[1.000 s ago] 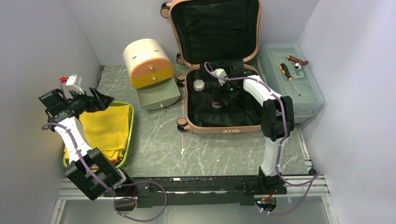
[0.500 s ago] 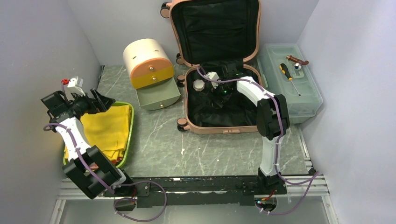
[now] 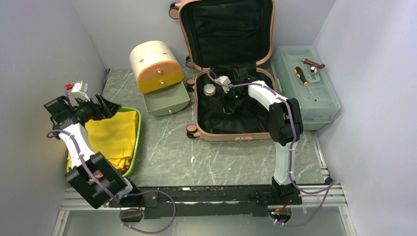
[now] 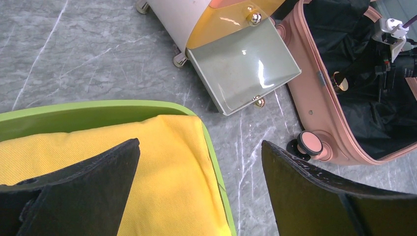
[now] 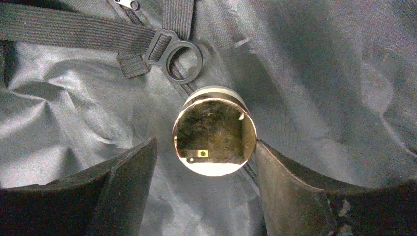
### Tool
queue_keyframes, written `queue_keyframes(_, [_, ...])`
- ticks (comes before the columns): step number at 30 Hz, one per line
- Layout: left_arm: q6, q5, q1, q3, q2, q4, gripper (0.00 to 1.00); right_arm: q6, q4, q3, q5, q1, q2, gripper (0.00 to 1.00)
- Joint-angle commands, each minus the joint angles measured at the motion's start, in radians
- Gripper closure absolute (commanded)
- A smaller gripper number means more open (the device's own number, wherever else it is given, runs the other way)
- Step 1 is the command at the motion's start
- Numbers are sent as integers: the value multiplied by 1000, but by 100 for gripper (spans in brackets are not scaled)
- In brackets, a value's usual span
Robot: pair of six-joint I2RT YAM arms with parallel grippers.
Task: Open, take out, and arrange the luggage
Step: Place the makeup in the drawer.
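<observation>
Top view, near to far. Left claw (image 4: 200, 147): spread wide, empty, over a yellow cloth (image 4: 162, 162) in a green tray (image 4: 98, 108) at the left of the bench (image 3: 167, 147). Suitcase (image 3: 231, 136): behind the bench's middle, lid raised, black lining. Right claw (image 5: 204, 162): inside the suitcase's lower half and lost against the lining from above. The wrist view shows it unclenched astride a round jar (image 5: 214, 132). Its left finger stands clear; right-finger contact is hard to judge. The jar's contents are hidden by its shiny gold lid.

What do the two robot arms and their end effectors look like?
The left arm and right arm are built of white and black segments, each with a purple cable along it. The left end effector and right end effector have two flat, dark, matte fingers.
</observation>
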Motion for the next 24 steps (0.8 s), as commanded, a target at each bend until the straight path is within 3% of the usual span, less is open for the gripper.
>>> queue_keyframes(1, [-3,23,-1,-1,-4,34,1,18,49,27,18,4,7,30])
queue_keyframes(4, [-5,25,-3,-3,-3,35,1,20,62,19,15,5,0,41])
queue_keyframes(9, [-7,27,-2,-3,-2,38,1,14,48,30,17,6,-3,70])
queue_keyframes(19, [-18,32,-1,-6,2,47,1,40,7,86,-14,15,-160,74])
queue_keyframes(24, [-23,36,-2,-10,2,55,1,67,-62,235,-30,54,-164,75])
